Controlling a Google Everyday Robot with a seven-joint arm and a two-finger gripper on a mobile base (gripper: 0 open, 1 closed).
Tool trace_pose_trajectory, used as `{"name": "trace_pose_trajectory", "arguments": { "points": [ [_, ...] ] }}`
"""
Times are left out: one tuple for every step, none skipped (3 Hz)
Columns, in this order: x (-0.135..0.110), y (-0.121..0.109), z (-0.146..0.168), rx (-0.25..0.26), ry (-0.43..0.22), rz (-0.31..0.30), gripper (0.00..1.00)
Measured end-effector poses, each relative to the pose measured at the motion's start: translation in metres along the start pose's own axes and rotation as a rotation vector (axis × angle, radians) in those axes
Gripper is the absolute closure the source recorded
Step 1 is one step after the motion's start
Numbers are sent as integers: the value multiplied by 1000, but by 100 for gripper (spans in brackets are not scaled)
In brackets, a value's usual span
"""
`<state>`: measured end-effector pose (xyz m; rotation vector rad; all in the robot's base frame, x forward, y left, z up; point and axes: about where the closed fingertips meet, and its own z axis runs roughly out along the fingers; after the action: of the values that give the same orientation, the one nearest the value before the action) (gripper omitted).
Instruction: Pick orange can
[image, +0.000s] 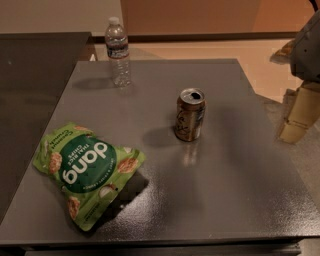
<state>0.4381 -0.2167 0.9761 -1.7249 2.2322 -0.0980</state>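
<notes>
The orange can (190, 115) stands upright near the middle of the grey table (225, 190). It is orange-brown with a silver top, an open pull-tab hole and a pale patch with dark script. My gripper (299, 116) is at the right edge of the camera view, off the table's right side and well to the right of the can. It is not touching the can. The grey arm (309, 45) shows above it.
A clear plastic water bottle (118, 51) stands at the table's far left. A green snack bag (86, 171) lies at the front left. A darker table (35, 85) adjoins on the left. Tan floor lies beyond the far edge.
</notes>
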Motion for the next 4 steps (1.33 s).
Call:
{"name": "trace_pose_trajectory", "arguments": {
  "points": [
    [0,0,0,0,0,0,0],
    [-3,-4,3,2,-17,2,0],
    [-11,-13,13,6,-69,7,0],
    [-24,-24,31,4,-140,17,0]
  ]
}}
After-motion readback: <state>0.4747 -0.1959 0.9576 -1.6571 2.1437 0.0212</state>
